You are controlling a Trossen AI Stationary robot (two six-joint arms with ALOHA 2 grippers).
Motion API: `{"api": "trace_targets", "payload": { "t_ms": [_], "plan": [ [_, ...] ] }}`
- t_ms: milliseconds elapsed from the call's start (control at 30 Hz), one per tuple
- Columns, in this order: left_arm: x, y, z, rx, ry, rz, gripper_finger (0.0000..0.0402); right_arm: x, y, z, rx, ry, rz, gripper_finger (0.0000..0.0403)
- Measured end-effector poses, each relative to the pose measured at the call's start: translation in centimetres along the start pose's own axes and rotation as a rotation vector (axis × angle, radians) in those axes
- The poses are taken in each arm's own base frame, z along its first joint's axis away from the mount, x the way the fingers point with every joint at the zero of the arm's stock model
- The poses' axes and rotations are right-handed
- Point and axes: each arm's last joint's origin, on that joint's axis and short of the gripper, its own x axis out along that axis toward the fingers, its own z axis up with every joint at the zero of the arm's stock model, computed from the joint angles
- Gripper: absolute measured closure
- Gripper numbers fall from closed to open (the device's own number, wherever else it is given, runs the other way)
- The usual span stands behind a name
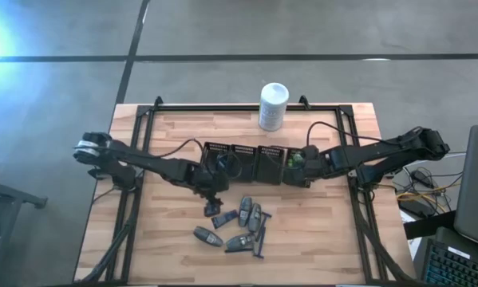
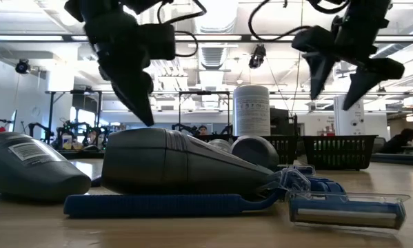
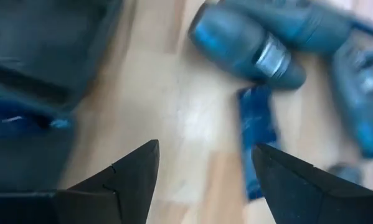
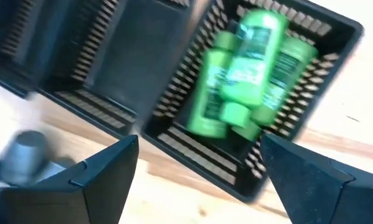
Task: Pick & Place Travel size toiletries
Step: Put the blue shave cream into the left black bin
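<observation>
Several grey-silver tubes and dark sticks with blue ends lie loose on the wood near the table's near edge. In the low view, a tube and a blue stick lie close to the camera. Green bottles lie in the black mesh tray's rightmost compartment. My left gripper hangs open over bare wood beside a tube and a blue stick. My right gripper is open above the green bottles, touching nothing.
The black mesh divided tray stands across the table's middle; its leftmost compartment holds dark items. A white canister stands behind it near the far edge. Bare wood lies to the left and right of the loose pile.
</observation>
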Motion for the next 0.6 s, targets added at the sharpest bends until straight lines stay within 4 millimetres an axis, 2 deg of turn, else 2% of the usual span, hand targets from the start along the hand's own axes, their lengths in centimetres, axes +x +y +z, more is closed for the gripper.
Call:
{"api": "trace_targets", "payload": {
  "t_ms": [200, 367, 600],
  "plan": [
    [1.9, -2.7, 0.8, -0.099, -0.168, -0.028, 0.0142, 0.3, -0.8, -0.5, -0.092, 0.088, -0.058, 0.0054],
    [3.0, -4.3, 0.3, -0.097, -0.14, 0.054, 0.0142, 0.3, -0.8, -1.1, -0.205, 0.121, -0.045, 0.0044],
    [4.4, -6.2, 1.5, -0.076, -0.087, 0.072, 0.0142, 0.2, -0.8, -1.7, -0.349, 0.114, -0.035, 0.0048]
  ]
}}
